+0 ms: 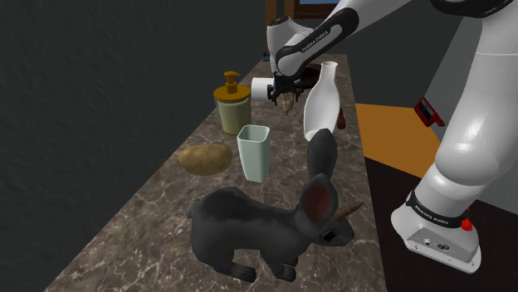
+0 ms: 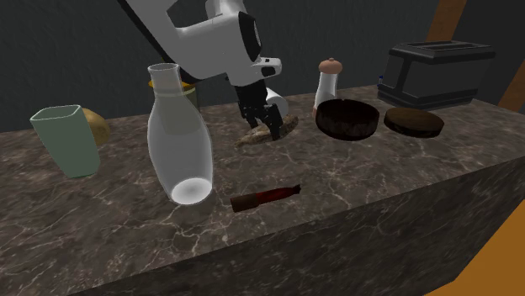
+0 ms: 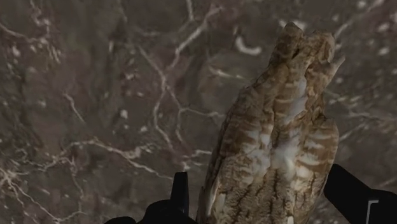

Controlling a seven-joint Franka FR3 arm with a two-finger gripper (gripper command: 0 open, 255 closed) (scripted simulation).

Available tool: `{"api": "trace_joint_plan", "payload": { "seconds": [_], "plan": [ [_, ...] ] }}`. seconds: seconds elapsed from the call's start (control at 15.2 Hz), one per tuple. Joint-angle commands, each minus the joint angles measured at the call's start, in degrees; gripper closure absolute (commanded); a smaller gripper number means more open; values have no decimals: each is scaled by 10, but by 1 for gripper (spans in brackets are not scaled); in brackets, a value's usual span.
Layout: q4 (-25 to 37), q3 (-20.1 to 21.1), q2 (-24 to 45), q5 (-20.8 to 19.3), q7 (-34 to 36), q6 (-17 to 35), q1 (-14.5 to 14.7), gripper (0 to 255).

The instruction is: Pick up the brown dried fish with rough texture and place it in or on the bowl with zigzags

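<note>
Counter: a dark veined marble counter (image 2: 379,185) is seen across the middle of the second exterior view, and everything below is set on it.

Arm: the white arm (image 2: 210,34) is brought down from the upper left of the second exterior view to the frame's centre. It is the one arm, so the reach is its own.

Bowl: a dark round bowl (image 2: 347,130) is seen right of centre in the second exterior view, near the gripper but apart from it. No zigzags can be made out on it. A flatter dark dish (image 2: 414,122) is seen further right.

Fish: the brown, rough-scaled dried fish (image 3: 273,146) is laid flat on the counter directly under the gripper, at the centre of the second exterior view. Its long axis is pointed away from the hand, so its narrow width is presented to the jaws.

Gripper: the black gripper (image 2: 263,122) is lowered over the fish and is held wide apart, with nothing gripped.

Fingers: the fingers (image 3: 180,197) are placed astride the fish's near end. A sliver of counter is seen between one finger and the fish. The other is set at the fish's edge, and contact there cannot be told. A straight close is judged enough for the grasp.
</note>
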Motion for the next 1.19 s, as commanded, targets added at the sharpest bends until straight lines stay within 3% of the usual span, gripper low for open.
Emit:
{"api": "trace_joint_plan", "payload": {
  "seconds": [0.0, 0.13, 0.2, 0.79, 1.12],
  "plan": [
    [0, 0, 0, 0, 0, 0, 0, 0],
    [0, 0, 0, 0, 0, 0, 0, 0],
    [0, 0, 0, 0, 0, 0, 0, 255],
    [0, 0, 0, 0, 0, 0, 0, 255],
    [15, 3, -18, 11, -14, -31, -1, 255]
  ]
}}
